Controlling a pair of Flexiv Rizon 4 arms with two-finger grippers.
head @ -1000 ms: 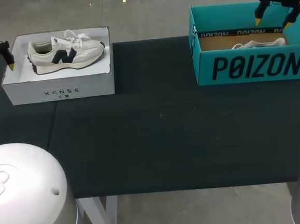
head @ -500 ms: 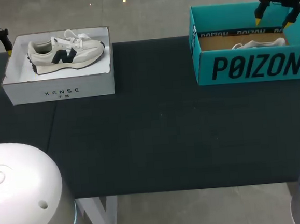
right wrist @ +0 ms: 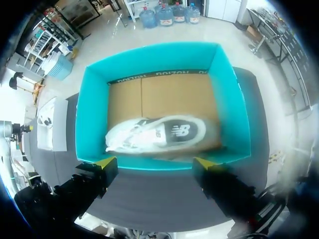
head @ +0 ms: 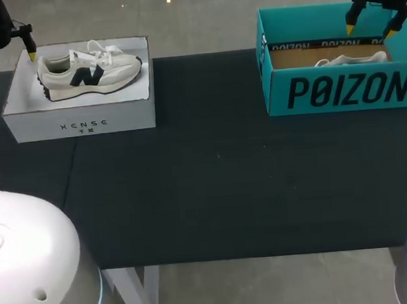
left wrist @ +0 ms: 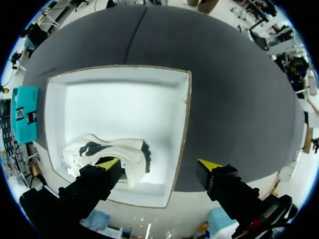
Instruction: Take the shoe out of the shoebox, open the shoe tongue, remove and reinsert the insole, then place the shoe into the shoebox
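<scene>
The left gripper [head: 13,58] is brought closer to the white shoebox [head: 81,123] for its shoe [head: 90,71], fingers held wide and empty.

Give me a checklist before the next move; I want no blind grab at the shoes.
1. The left hand is open and empty: ok.
2. The right hand is open and empty: ok.
3. The sneaker lies free in the white box: ok.
4. The left hand is centred over it: not ok, it straddles the box's wall.
5. The second sneaker lies free in the teal box: ok.
</scene>
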